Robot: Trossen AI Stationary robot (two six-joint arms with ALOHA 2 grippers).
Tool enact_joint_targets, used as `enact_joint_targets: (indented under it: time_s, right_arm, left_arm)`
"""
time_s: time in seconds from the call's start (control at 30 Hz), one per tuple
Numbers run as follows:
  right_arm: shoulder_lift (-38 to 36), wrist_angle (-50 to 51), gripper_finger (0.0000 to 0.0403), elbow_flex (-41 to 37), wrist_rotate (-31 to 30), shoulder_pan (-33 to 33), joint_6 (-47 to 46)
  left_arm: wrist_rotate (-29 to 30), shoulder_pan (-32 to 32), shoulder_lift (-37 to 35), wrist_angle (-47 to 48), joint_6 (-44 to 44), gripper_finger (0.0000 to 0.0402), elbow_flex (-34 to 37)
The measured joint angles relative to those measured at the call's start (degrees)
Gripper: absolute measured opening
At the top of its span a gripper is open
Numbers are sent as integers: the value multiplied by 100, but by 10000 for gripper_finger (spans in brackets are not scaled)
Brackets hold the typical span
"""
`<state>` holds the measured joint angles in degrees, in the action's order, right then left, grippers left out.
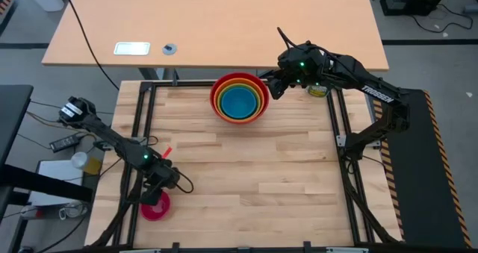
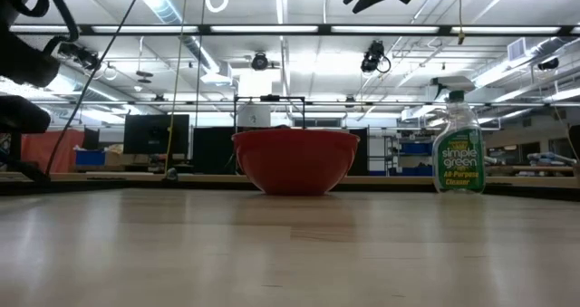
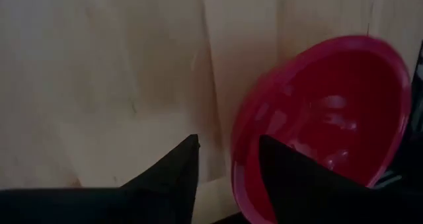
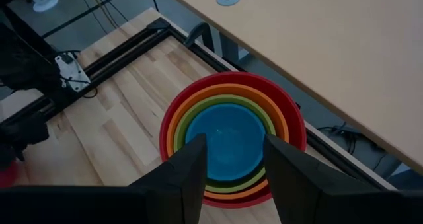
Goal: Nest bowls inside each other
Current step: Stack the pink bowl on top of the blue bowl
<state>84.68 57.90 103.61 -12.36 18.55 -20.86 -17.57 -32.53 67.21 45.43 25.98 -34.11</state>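
The pink bowl (image 1: 158, 207) stands upright on the table near its near left corner. My left gripper (image 1: 153, 192) points steeply down over it, open. In the left wrist view my left gripper (image 3: 228, 151) has one finger outside the pink bowl's rim (image 3: 235, 159) and one over its inside. Red, orange, yellow-green and blue bowls sit nested as one stack (image 1: 239, 98) at the far middle; the low view shows only the red bowl (image 2: 295, 160). My right gripper (image 4: 234, 151) hangs open above the stack's right side, clear of it. My left gripper comes from above at the pink bowl's rim, on the side toward the table's middle. The outer finger (image 3: 178, 168) stands apart from the rim. Whether the inner finger (image 3: 284, 171) touches the bowl's wall, I cannot tell. The bowl rests on the table.
A green spray bottle (image 2: 458, 144) stands at the far right, next to my right arm. Black frame rails (image 1: 142, 119) run along the table's left, right and far sides. An orange desk (image 1: 224, 22) lies beyond the far edge. Bare wood (image 1: 254, 171) fills the table's middle.
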Motion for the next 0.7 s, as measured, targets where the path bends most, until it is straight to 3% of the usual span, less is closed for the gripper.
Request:
enact_joint_targets:
  time_s: [0.17,0.3,0.5,0.7]
  right_arm:
    - [0,-14,155,0,0,0,39]
    - [0,-42,155,0,0,0,84]
    - [2,-110,155,0,-1,0,239]
    - [2,-215,155,4,52,66,306]
  left_arm:
    - [-180,-26,381,-164,4,88,0]
    - [-191,43,506,-204,501,16,0]
    - [-56,592,328,114,1001,15,-120]
    - [416,1726,209,539,704,12,-986]
